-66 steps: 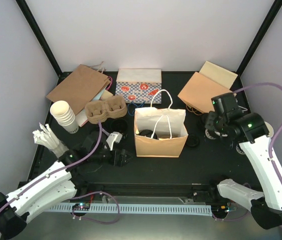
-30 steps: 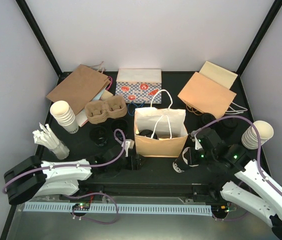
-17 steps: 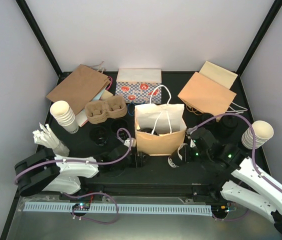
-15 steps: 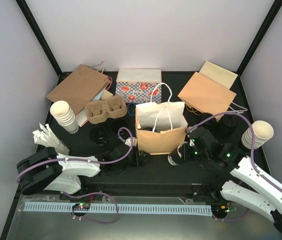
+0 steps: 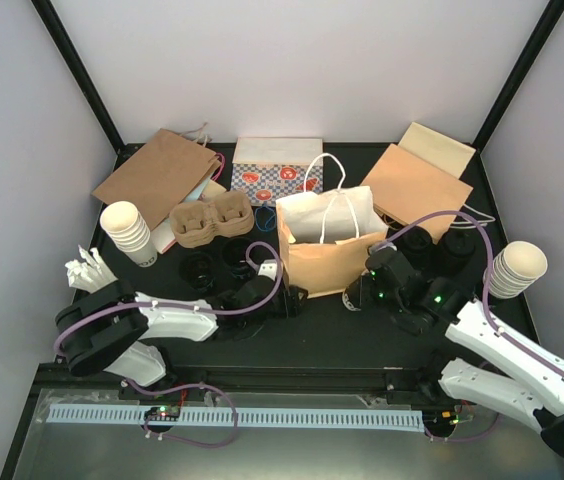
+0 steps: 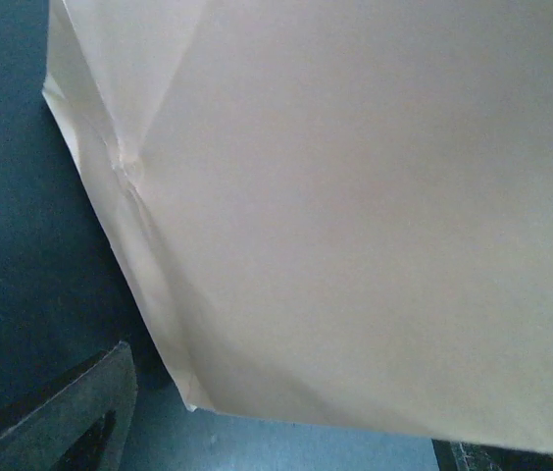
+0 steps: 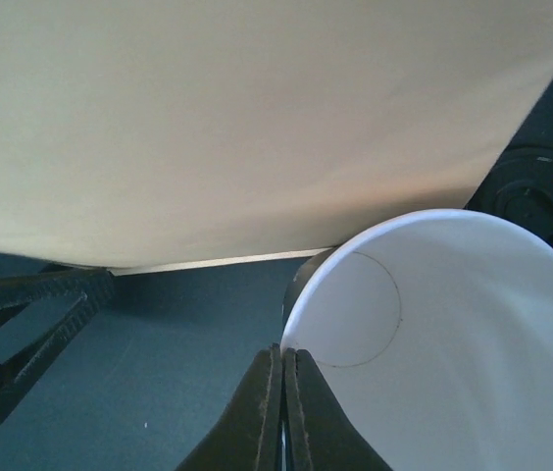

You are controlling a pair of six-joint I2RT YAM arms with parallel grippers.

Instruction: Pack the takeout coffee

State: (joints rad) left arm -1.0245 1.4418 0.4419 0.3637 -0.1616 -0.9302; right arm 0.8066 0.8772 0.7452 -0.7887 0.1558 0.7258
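The paper bag stood in the middle of the top view with its mouth open and its white handles up. The left gripper was at the lower left corner of the bag. In the left wrist view its fingers showed only at the two bottom corners of the frame, far apart, so the jaws were wide. The bag wall filled nearly all of this view. I could not tell if the fingers touched the paper.

The right gripper was just beside the lower right corner of the bag. In the right wrist view its fingers were pressed together on the rim of a cup, one finger inside and one outside. The cup was white inside and showed no lid, and it lay at the lower right of that frame, close under the bag wall.

Four takeout coffee cups with black lids were on the black table: two left of the bag and two right of it.
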